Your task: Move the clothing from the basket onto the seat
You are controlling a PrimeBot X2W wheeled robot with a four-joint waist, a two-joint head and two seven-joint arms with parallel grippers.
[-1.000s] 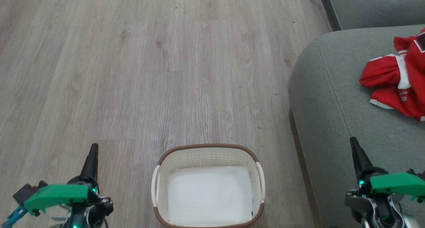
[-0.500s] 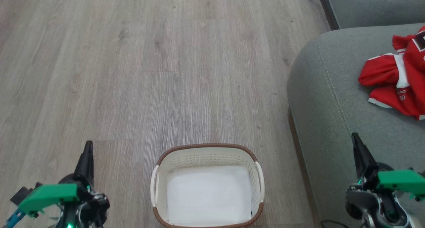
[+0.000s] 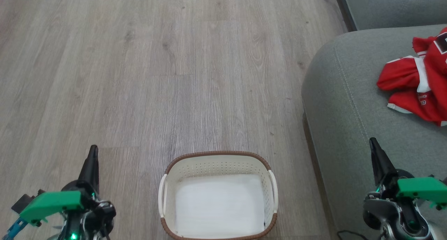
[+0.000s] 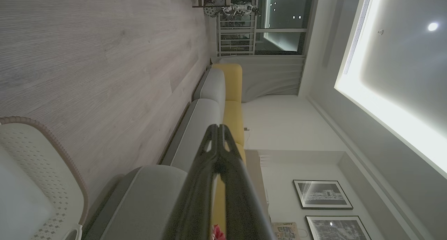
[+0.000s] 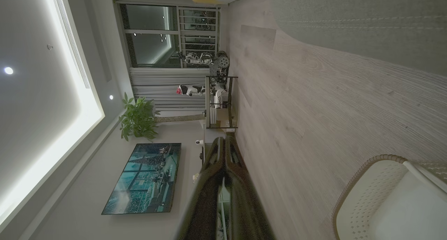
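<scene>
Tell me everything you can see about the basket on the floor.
The basket is small and rectangular with rounded corners, made of cream plastic with perforated walls, a brown woven-look rim and a white handle on each short side. It stands upright on the wood floor, left of the seat and apart from it. Its pale bottom is bare, and nothing but the floor touches it.

The basket (image 3: 216,166) is smooth perforated plastic — the seat (image 3: 349,110) matt woven cloth, the floor (image 3: 139,75) wood-grain boards.
</scene>
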